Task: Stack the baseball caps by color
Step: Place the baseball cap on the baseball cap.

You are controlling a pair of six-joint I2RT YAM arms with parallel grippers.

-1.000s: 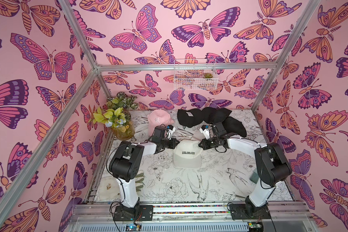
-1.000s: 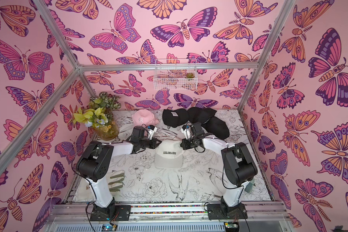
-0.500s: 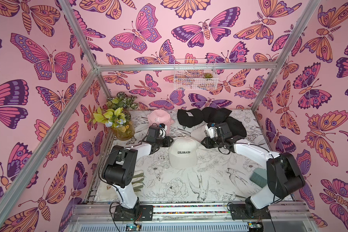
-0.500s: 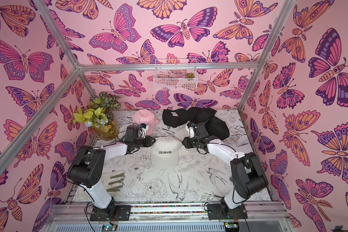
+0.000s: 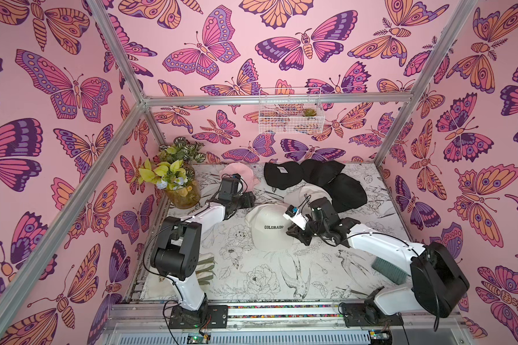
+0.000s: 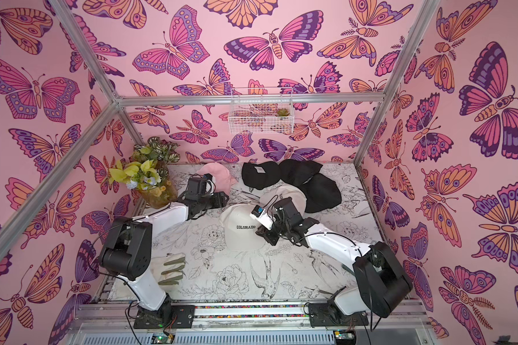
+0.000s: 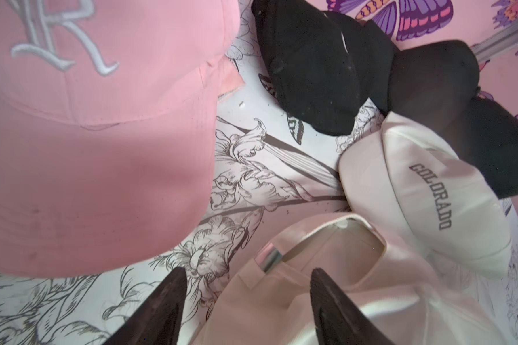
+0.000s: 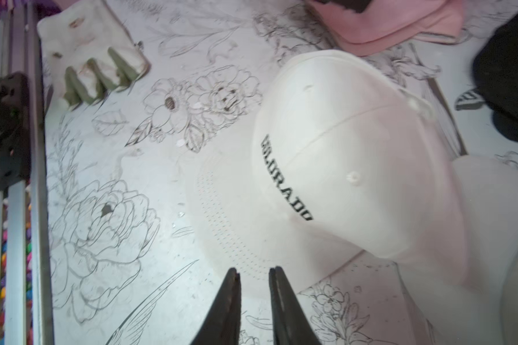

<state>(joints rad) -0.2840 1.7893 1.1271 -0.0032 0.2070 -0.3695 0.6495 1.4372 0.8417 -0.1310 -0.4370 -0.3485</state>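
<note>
Left gripper (image 5: 249,199), in both top views, sits behind the cream cap (image 5: 269,231), right gripper (image 5: 290,232) at its side. It lies mid-table, long axis back-to-front, brim toward the bases. Left wrist: jaws wide, straddling its back edge, gripping nothing. Right wrist alone reveals jaws barely parted, empty.

My left arm (image 5: 207,214) comes up from its base, folds at the elbow and runs its forearm low and forward, angling in toward the middle. At the wrist, the left gripper (image 7: 245,288) has its jaws spread wide, with both dark fingers (image 7: 165,304) tilted downward. My right arm (image 5: 380,246) reaches in from its own side with the forearm low. Its wrist is bent so the right gripper (image 8: 254,286) points across toward the left arm's side. Its jaws are drawn close, with only a narrow slit between them. The two grippers sit near each other but do not touch.
</note>
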